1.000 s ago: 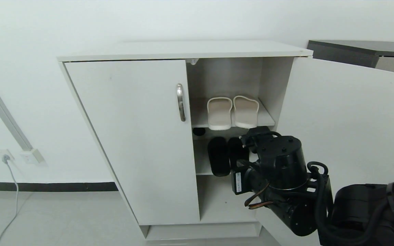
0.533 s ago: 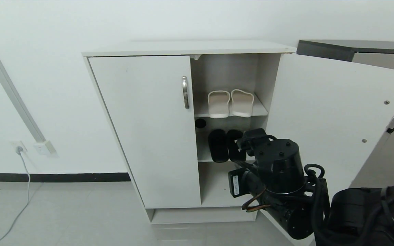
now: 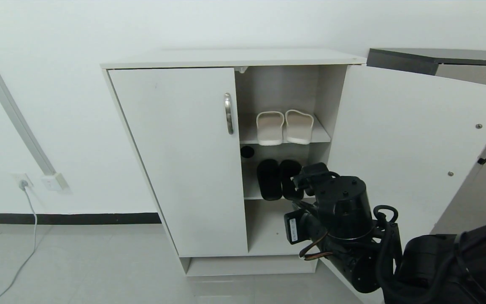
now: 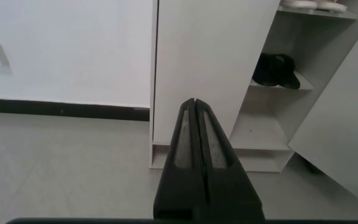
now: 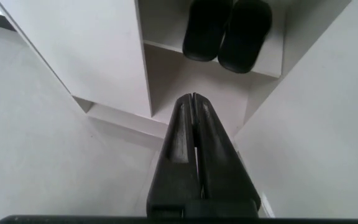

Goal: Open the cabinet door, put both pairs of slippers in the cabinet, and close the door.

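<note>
The cabinet [image 3: 234, 57] stands against the wall with its right door [image 3: 399, 139] swung wide open and its left door [image 3: 179, 160] shut, the handle [image 3: 228, 113] at that door's inner edge. Both pairs are inside: the white slippers [image 3: 284, 127] lie side by side on the upper shelf [image 3: 324, 137], and the black slippers [image 3: 279, 179] lie side by side on the middle shelf [image 3: 249, 192] below. The right end effector [image 5: 193, 98] is closed on nothing, its fingers pressed together, in front of the open compartment just beside the right door's inner face. The left end effector [image 4: 195, 101] is likewise closed and empty, well above the floor, facing the left door.
</note>
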`<state>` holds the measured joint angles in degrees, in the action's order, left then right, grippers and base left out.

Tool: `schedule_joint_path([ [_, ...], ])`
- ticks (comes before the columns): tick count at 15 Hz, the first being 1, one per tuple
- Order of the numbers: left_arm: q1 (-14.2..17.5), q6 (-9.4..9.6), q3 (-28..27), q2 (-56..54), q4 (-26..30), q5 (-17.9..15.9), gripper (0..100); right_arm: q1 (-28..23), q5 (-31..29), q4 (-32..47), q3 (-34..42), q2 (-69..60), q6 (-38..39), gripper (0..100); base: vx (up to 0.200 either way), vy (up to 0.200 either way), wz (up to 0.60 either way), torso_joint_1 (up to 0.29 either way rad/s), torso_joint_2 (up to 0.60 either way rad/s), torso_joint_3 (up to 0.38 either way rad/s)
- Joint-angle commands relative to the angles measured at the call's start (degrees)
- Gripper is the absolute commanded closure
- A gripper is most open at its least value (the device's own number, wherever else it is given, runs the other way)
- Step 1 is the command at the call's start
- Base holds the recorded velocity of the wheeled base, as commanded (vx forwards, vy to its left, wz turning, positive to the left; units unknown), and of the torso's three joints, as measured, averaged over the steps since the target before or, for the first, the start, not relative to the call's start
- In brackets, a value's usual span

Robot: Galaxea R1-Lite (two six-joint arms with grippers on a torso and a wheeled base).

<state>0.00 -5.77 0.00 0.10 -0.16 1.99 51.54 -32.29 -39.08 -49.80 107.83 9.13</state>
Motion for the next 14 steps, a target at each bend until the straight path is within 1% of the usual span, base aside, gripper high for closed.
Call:
schedule_joint_path([
  [1, 0.00, -0.03, 0.00, -0.01, -0.02, 0.03, 100, -0.30, 0.12, -0.03, 0.05, 0.63, 0.10, 100, 0.000, 0.000, 0.00, 0.000, 0.00, 0.000],
  [4, 0.00, -0.12, 0.00, -0.01, -0.02, 0.03, 100, -0.74, 0.30, -0.73, -0.04, 2.21, 0.10, 100, 0.000, 0.000, 0.00, 0.000, 0.00, 0.000],
  [5, 0.00, -0.12, 0.00, -0.01, -0.02, 0.03, 100, -0.83, 0.30, -2.40, -0.04, 3.09, -0.08, 100, 0.000, 0.000, 0.00, 0.000, 0.00, 0.000],
  [9, 0.00, -0.03, 0.00, -0.01, -0.02, 0.03, 100, -1.36, 0.30, -2.58, -0.04, 4.06, -0.08, 100, 0.000, 0.000, 0.00, 0.001, -0.02, -0.031],
  [12, 0.00, -0.03, 0.00, -0.01, -0.02, 0.12, 100, -1.62, 0.30, -2.67, -0.12, 4.41, -0.08, 100, 0.000, 0.000, 0.00, 0.014, -0.19, -0.312],
  [14, 0.00, -0.03, 0.00, -0.01, -0.02, 0.12, 100, -1.71, 0.30, -2.67, -0.12, 4.50, -0.08, 100, 0.000, 0.000, 0.00, 0.046, -0.53, -0.361],
])
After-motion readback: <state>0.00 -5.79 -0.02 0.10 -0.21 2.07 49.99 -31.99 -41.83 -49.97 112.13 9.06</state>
